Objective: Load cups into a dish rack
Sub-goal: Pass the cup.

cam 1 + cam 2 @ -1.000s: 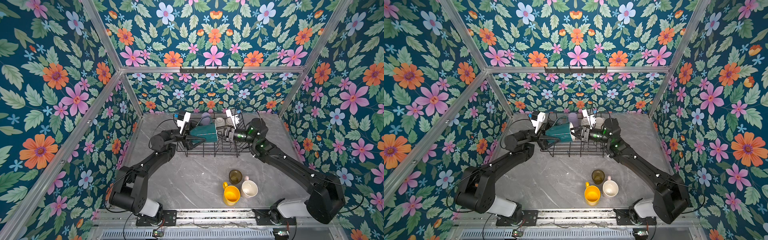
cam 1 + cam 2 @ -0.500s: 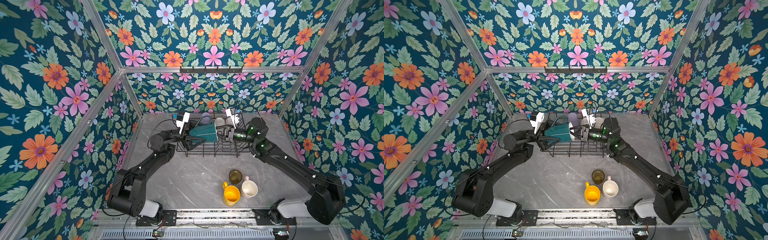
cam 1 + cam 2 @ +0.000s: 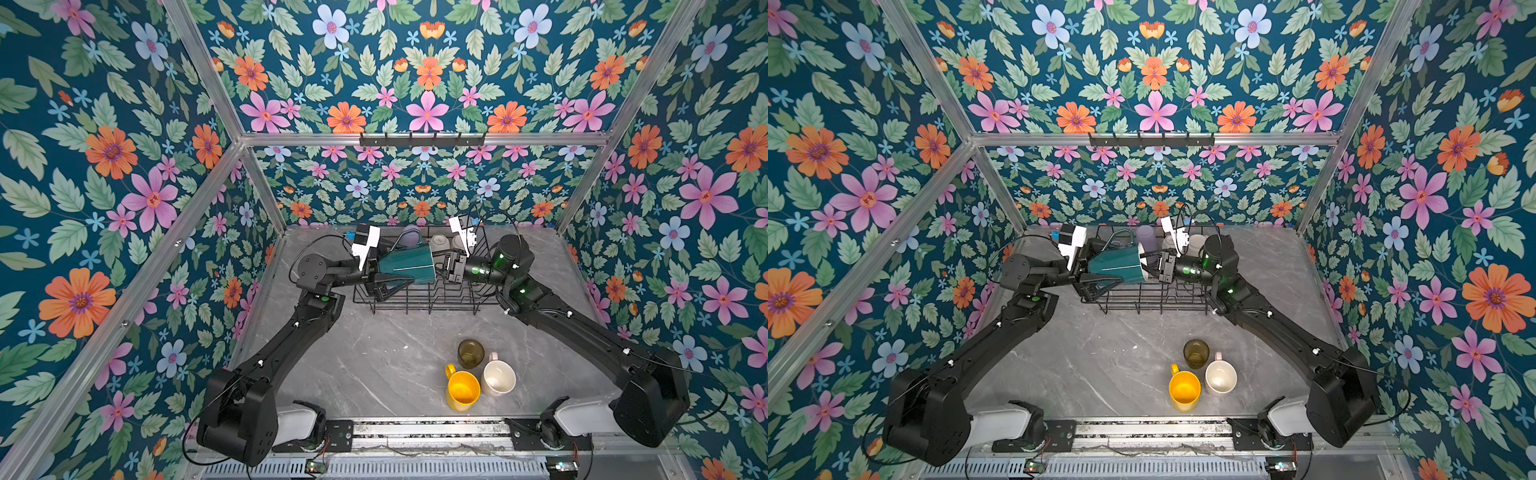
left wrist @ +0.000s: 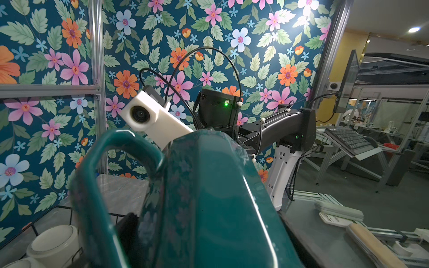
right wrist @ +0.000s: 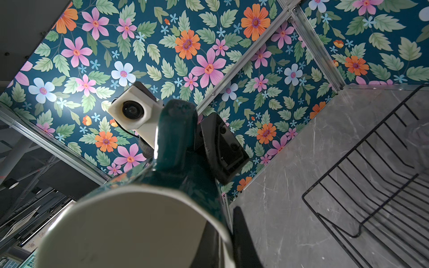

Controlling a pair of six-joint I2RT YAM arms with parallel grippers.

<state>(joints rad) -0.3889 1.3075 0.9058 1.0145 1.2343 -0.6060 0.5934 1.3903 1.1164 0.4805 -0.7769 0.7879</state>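
A dark green mug (image 3: pixel 405 264) (image 3: pixel 1117 264) lies on its side in the air above the black wire dish rack (image 3: pixel 415 303) (image 3: pixel 1142 303), between both grippers. My right gripper (image 3: pixel 440 266) (image 5: pixel 226 241) is shut on the mug's rim, with one finger inside its pale interior (image 5: pixel 127 227) and one outside. My left gripper (image 3: pixel 386 272) (image 4: pixel 209 232) stands open round the mug's base (image 4: pixel 209 197), a finger on each side. A lilac tumbler (image 3: pixel 411 235) and two white cups (image 3: pixel 439 242) sit upside down at the back of the rack.
Near the table's front stand an olive-brown glass (image 3: pixel 470 353), a yellow mug (image 3: pixel 462 388) and a pale pink mug (image 3: pixel 498 376), close together. The rack's front half (image 5: pixel 371 185) is empty. Flowered walls close in the back and both sides.
The mug hangs in the same spot over the rack. My left jaws have drawn in a little round its base; the right arm has not moved.
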